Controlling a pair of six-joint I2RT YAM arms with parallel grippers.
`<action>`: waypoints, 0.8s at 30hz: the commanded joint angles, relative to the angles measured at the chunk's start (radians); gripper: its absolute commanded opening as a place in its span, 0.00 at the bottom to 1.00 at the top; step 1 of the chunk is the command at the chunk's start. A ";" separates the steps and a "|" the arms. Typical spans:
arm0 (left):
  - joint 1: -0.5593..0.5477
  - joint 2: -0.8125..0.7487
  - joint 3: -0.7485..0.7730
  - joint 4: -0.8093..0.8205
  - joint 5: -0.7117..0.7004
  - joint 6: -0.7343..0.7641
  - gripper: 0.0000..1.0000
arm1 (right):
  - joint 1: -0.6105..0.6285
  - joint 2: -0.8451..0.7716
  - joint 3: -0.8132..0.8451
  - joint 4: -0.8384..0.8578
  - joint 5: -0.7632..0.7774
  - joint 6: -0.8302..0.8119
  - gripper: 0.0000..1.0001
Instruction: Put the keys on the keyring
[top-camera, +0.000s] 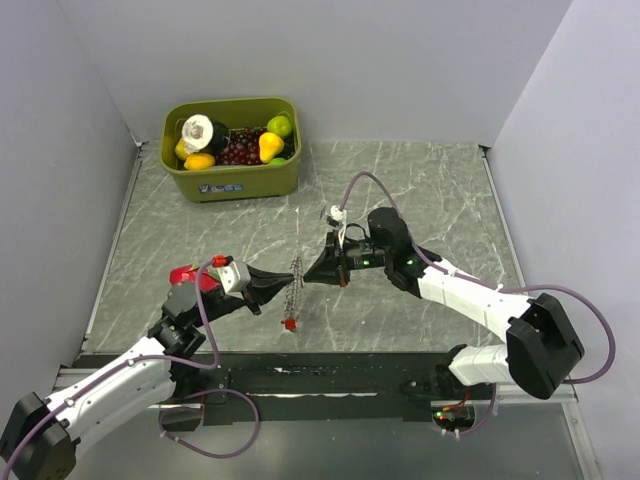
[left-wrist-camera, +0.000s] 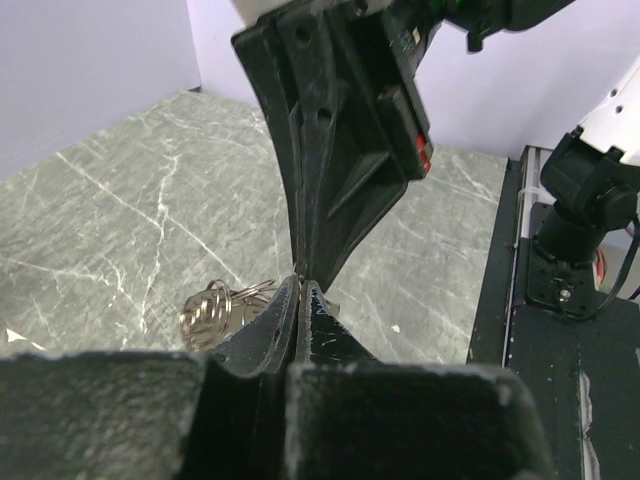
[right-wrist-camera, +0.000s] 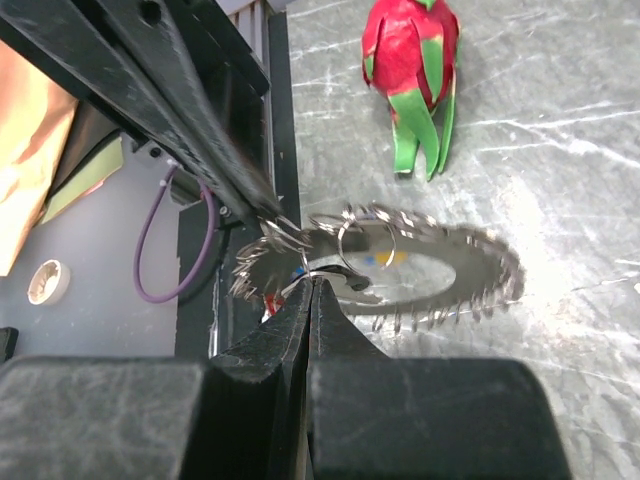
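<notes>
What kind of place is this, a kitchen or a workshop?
Probably a robot test booth: arms mounted at a marble-look table, plain walls boxing it in, and a bin of seemingly toy fruit.

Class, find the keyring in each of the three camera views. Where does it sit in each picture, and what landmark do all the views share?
Top external: the keyring is at centre frame, a thin vertical streak.
Left wrist: lower left, a cluster of metal rings.
Right wrist: centre, a blurred chain loop.
Shared landmark: the grey marbled tabletop, which shows in all three views.
</notes>
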 joint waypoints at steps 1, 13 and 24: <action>-0.003 -0.039 -0.001 0.127 0.021 -0.023 0.01 | -0.009 0.009 -0.006 0.036 0.000 -0.014 0.00; -0.003 -0.041 -0.009 0.112 0.019 -0.019 0.01 | -0.009 -0.079 -0.043 0.027 0.021 -0.053 0.50; -0.003 -0.062 0.001 0.095 0.073 -0.014 0.01 | -0.013 -0.291 -0.045 -0.004 -0.038 -0.226 0.91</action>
